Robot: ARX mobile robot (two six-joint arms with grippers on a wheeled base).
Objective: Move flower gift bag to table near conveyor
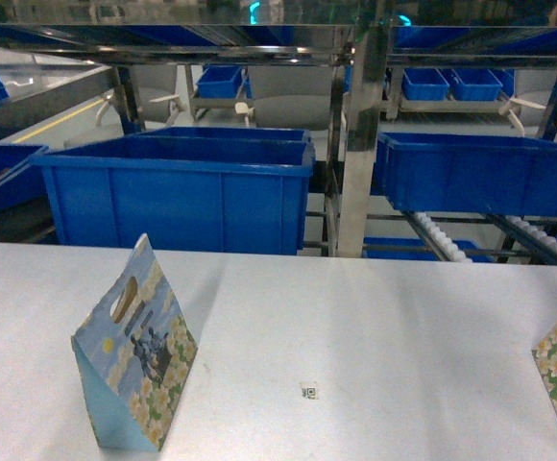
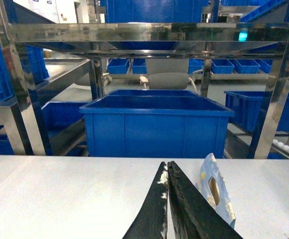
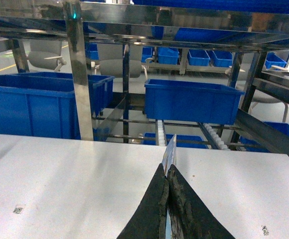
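two flower gift bags point(image 1: 133, 360) upright on table point(image 1: 375, 317), two closed tools

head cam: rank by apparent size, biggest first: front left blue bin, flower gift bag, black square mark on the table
1. Front left blue bin: largest by far, though it sits farther back.
2. Flower gift bag: clearly smaller in the image, despite being nearest the camera.
3. Black square mark on the table: tiny.
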